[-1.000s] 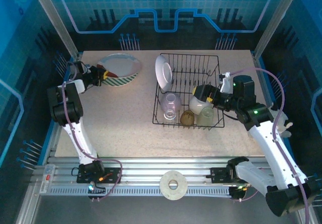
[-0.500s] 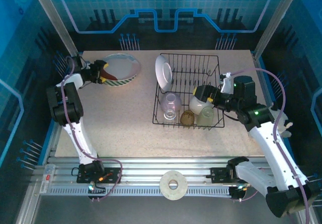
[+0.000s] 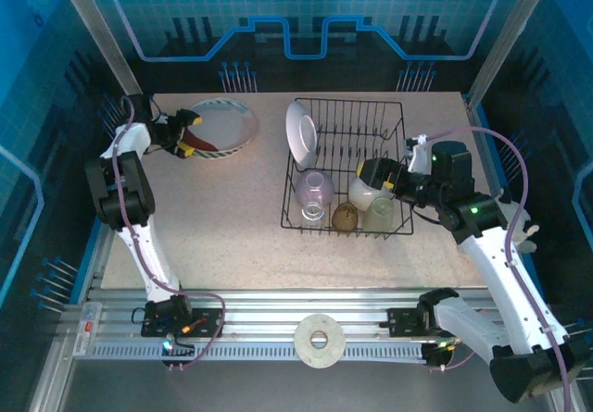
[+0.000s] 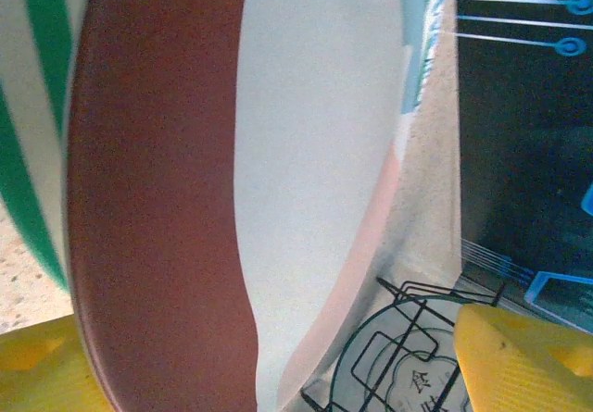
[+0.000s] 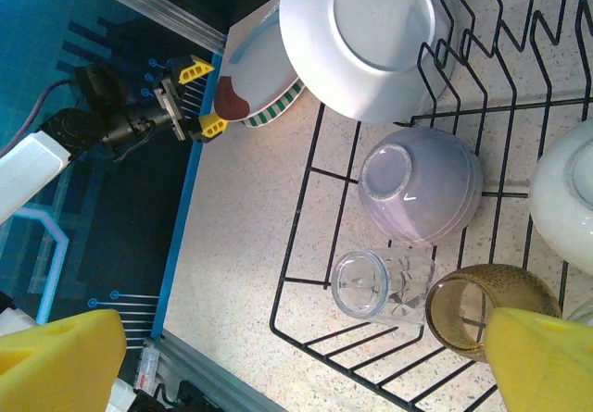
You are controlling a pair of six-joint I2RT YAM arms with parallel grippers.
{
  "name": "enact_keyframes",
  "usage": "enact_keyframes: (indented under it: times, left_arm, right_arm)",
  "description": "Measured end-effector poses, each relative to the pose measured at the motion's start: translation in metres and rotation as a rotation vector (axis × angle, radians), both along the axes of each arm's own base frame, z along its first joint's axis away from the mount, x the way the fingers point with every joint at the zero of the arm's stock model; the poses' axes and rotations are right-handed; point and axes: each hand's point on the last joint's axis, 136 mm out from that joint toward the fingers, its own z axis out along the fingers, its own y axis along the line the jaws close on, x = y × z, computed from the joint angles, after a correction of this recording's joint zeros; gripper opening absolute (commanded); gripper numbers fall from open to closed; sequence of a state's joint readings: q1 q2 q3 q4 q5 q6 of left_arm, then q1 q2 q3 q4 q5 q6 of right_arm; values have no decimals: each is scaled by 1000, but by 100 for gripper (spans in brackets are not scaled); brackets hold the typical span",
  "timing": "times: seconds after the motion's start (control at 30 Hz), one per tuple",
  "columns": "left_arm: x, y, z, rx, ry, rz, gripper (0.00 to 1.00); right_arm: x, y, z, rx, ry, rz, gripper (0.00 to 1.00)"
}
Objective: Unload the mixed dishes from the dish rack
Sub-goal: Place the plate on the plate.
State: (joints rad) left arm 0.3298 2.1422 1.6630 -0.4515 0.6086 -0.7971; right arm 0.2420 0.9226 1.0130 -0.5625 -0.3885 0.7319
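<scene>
BENCH-TOP UNLOADING: On a speckled, stone-look bench (image 3: 222, 227), a round striped plate (image 3: 225, 125) rests at 10 o'clock, close to the left edge. It is glossy white, with green bars round its outer wall and a red-brown band on the side facing the left claw (image 3: 191, 133). That claw stands wide open and holds nothing, its blunt yellow fingertips (image 4: 523, 356) spread either side of the plate's rim. Whether one touches the rim cannot be told.

Bare bench runs from 9 round to 6 o'clock, a broad strip between the plate and the rack (image 3: 350, 123) and along the front.

The rack, a black wire rectangle with rows of upright tines, sits right of centre at about 2 o'clock. A plain white plate (image 3: 299, 132) stands on edge in its 11 o'clock corner, and the tines behind it hold nothing.

Five vessels crowd the front row:
- a domed lilac cup (image 3: 313, 188), mouth down
- a patterned clear glass (image 5: 380, 287) standing mouth down, just before the lilac cup
- an amber cup (image 3: 345, 216)
- a pale green cup (image 3: 378, 213)
- a smooth cream cup (image 3: 363, 194), behind those two

The right claw (image 3: 375, 177) hangs over the cream cup at the rack's 4 o'clock side. Its jaws are fully spread and hold nothing.
</scene>
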Motion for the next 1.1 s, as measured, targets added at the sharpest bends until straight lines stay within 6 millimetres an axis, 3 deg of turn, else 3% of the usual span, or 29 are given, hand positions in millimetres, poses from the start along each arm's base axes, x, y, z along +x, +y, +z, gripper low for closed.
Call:
enact_keyframes:
  times: [0.37,0.6,0.73,0.9,1.03,1.1]
  left_arm:
    - [-4,1,-23,0,75,-7,99]
    - [-1,2,-15,13,61,-19,99]
    - [3,4,-8,30,48,-29,99]
    - [-4,7,-15,57,91,-21,99]
    - [-20,7,-16,97,134,-17,99]
    - [-33,4,-6,124,141,-18,99]
  right_arm:
    - [-2,-10,-13,-53,40,-46,100]
    - [-3,-12,-27,-140,85,-60,100]
    - [-2,-2,-32,-243,98,-33,100]
    - [6,9,-30,-346,74,-13,100]
    - [22,21,-28,-435,57,-1,100]
    - [35,34,-25,-481,38,10,100]
